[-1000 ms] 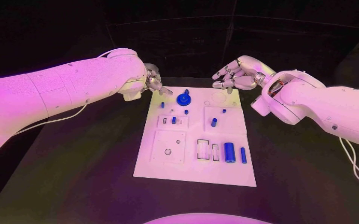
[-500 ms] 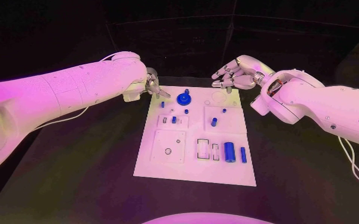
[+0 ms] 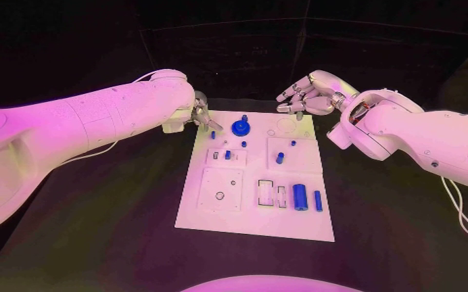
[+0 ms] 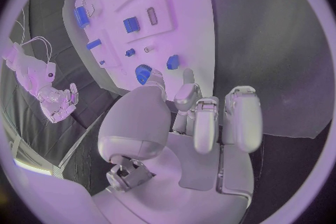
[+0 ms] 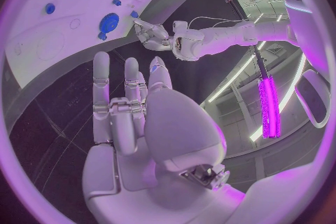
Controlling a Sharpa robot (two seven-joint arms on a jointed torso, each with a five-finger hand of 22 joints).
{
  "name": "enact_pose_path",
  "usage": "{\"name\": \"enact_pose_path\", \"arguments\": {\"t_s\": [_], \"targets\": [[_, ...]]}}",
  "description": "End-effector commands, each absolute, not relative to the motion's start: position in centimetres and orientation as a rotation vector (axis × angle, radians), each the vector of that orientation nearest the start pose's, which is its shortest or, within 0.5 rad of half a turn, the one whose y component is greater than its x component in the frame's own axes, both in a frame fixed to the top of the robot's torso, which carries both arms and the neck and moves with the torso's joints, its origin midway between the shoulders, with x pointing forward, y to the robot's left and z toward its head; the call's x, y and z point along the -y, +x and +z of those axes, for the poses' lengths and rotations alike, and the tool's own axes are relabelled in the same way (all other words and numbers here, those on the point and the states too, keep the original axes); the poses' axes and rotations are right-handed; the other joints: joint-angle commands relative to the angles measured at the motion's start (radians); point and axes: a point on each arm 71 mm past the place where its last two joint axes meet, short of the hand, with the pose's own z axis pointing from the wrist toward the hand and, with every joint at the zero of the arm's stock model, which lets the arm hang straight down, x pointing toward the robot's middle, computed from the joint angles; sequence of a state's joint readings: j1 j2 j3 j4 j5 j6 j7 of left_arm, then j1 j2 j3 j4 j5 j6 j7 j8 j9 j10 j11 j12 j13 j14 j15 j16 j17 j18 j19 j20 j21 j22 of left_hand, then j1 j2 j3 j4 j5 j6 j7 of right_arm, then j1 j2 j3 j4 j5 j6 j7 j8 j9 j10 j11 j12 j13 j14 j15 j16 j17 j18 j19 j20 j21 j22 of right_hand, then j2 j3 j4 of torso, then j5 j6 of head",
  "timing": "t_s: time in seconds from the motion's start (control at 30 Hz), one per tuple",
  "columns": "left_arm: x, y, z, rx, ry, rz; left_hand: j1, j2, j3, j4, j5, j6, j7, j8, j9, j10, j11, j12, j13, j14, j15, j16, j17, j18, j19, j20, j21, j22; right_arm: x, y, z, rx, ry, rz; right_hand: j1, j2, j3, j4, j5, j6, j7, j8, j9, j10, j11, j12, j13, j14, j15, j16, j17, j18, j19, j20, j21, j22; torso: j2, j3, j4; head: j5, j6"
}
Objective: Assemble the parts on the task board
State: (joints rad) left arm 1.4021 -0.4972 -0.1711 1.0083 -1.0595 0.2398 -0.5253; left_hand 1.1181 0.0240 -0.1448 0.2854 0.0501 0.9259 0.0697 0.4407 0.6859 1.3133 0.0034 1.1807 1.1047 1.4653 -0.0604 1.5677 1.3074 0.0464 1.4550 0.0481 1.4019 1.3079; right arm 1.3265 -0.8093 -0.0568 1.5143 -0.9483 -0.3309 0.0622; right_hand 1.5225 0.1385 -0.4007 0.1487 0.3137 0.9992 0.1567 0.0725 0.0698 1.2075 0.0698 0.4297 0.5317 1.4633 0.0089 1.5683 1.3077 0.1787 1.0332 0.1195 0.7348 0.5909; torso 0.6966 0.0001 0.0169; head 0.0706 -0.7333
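The white task board (image 3: 255,217) lies in the middle of the black table. At its far end stands a blue toothed disc (image 3: 241,128), with a small blue peg (image 3: 213,134) just to its left. Short blue pieces (image 3: 279,159) dot the board's middle, and a blue cylinder (image 3: 299,198) lies near the front right. My left hand (image 3: 202,115) hovers at the far left corner, holding nothing. In the left wrist view its thumb and one fingertip (image 4: 187,75) reach toward the peg (image 4: 173,61), the other fingers curled. My right hand (image 3: 302,99) hangs over the far right corner, fingers partly curled and empty.
Black table (image 3: 107,224) surrounds the board on all sides. A thin blue rod (image 3: 318,201) lies beside the cylinder, next to two rectangular slots (image 3: 265,194). A square recessed plate (image 3: 221,190) sits at the board's front left.
My left hand has come down and a little inward toward the small peg at the board's far left. The right hand has barely moved.
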Motion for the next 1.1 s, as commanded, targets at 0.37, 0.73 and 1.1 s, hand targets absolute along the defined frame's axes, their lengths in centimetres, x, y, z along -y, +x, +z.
{"name": "enact_pose_path", "arguments": {"t_s": [0.37, 0.73, 1.1], "targets": [[-19.4, 58.1, -19.0, -2.288, -0.138, -0.151, 0.036, 0.011, -0.010, -0.007, -0.002, 0.001, -0.003, 0.013, 0.004, -0.003, -0.009, 0.004, 0.000, 0.106, -0.007, 0.003, 0.263, 0.009, 0.005, -0.006, 0.006, 0.026, 18.1, 50.4, -12.6, -1.609, 0.160, 1.026, 0.009, 0.000, 0.000, -0.002, 0.006, -0.005, -0.001, 0.002, 0.002, -0.002, 0.000, 0.005, 0.000, 0.107, 0.004, 0.002, 0.263, 0.004, 0.004, 0.001, -0.004, 0.002, -0.001, 0.0010, 0.0006, 0.001, -0.001], [-18.7, 58.1, -19.2, -2.297, -0.119, -0.169, 0.064, 0.023, -0.012, -0.015, -0.002, 0.000, -0.004, 0.023, 0.008, 0.000, -0.010, 0.007, 0.002, 0.106, -0.008, 0.003, 0.263, 0.008, 0.007, -0.007, 0.008, 0.031, 18.0, 50.4, -12.6, -1.610, 0.158, 1.028, 0.009, 0.000, 0.000, -0.002, 0.006, -0.005, -0.001, 0.002, 0.002, -0.002, 0.000, 0.005, 0.000, 0.107, 0.004, 0.002, 0.263, 0.004, 0.004, 0.001, -0.004, 0.002, 0.000, 0.0016, -0.0005, 0.002, -0.002], [-18.5, 58.1, -19.3, -2.301, -0.115, -0.173, 0.116, 0.055, -0.004, -0.039, -0.002, -0.002, -0.005, 0.037, 0.011, 0.002, -0.011, 0.008, 0.001, 0.106, -0.008, 0.003, 0.263, 0.008, 0.008, -0.008, 0.008, 0.033, 18.0, 50.4, -12.6, -1.609, 0.159, 1.027, 0.008, 0.001, 0.000, -0.001, 0.006, -0.006, -0.001, 0.002, 0.002, -0.002, 0.000, 0.004, 0.000, 0.107, 0.004, 0.002, 0.263, 0.004, 0.005, 0.001, -0.004, 0.002, 0.000, 0.0006, 0.0005, 0.001, -0.003]]}}
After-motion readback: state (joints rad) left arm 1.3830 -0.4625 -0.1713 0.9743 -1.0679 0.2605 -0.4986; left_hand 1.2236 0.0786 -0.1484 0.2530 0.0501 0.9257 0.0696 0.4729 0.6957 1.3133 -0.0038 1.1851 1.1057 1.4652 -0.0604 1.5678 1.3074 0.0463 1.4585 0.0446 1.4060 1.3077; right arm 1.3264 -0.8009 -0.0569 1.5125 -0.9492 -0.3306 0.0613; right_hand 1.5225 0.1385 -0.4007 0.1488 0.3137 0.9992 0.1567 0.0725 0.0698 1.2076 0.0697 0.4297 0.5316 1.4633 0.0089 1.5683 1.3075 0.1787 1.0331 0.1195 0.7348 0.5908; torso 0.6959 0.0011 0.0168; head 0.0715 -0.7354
